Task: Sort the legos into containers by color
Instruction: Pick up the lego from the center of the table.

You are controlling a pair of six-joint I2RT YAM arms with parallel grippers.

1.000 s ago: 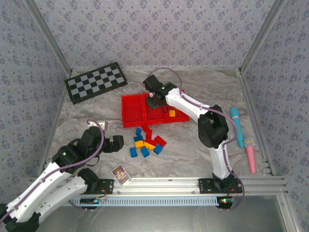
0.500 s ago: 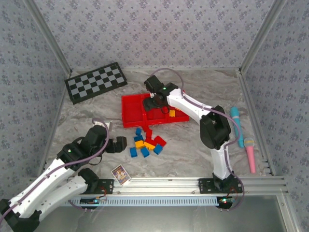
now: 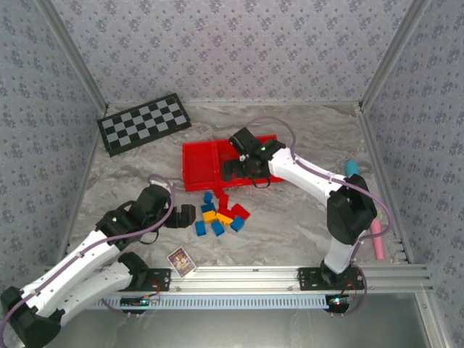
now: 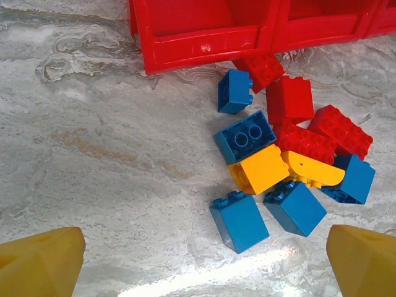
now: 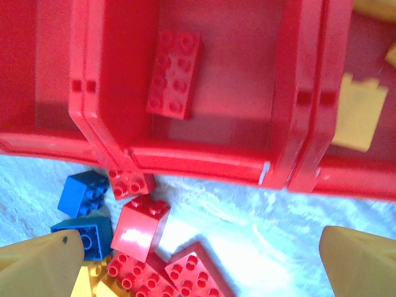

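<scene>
A loose pile of legos (image 3: 220, 214) lies on the table just in front of the red tray (image 3: 199, 163). In the left wrist view, blue bricks (image 4: 240, 221), a yellow brick (image 4: 260, 168) and red bricks (image 4: 289, 99) crowd together right of centre. My left gripper (image 3: 190, 216) is open, well above the table and just left of the pile, its yellow fingertips (image 4: 43, 263) wide apart. My right gripper (image 3: 245, 176) hangs open over the tray's near wall (image 5: 204, 162). One red brick (image 5: 173, 74) lies in the middle compartment and yellow pieces (image 5: 359, 111) in the right one.
A black-and-white checkerboard (image 3: 143, 123) lies at the back left. A small picture card (image 3: 181, 261) sits near the front rail. Blue (image 3: 353, 168) and pink (image 3: 377, 235) toy microphones lie along the right wall. Patterned walls close in three sides.
My right gripper has drawn back from over the tray's middle compartment to its near wall. My left gripper has slid right, closer to the pile.
</scene>
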